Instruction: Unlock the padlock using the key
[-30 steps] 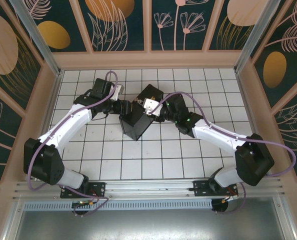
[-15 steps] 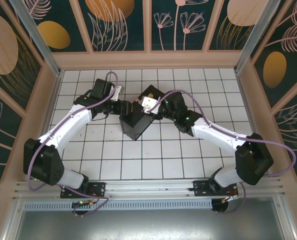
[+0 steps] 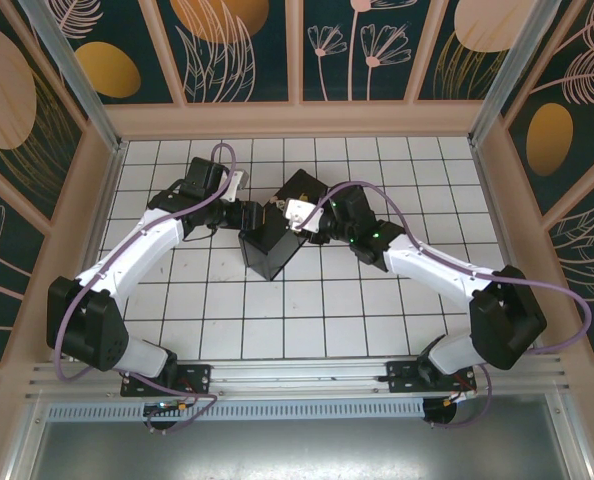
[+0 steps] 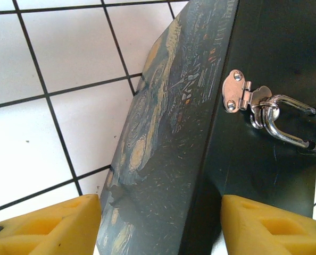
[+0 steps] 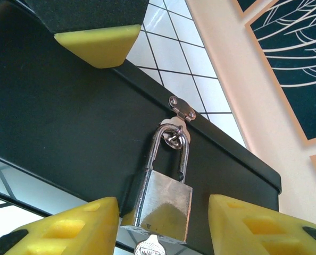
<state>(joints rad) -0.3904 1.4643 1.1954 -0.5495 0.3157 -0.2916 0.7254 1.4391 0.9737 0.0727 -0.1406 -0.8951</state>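
Right wrist, padlock (image 5: 163,204) between parted right jaws, left jaws clamping box (image 5: 67,122)

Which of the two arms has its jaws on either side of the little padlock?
The right arm: its yellow jaws stand either side of the padlock hanging on the hasp, without touching. The left arm's jaws clamp the box itself.
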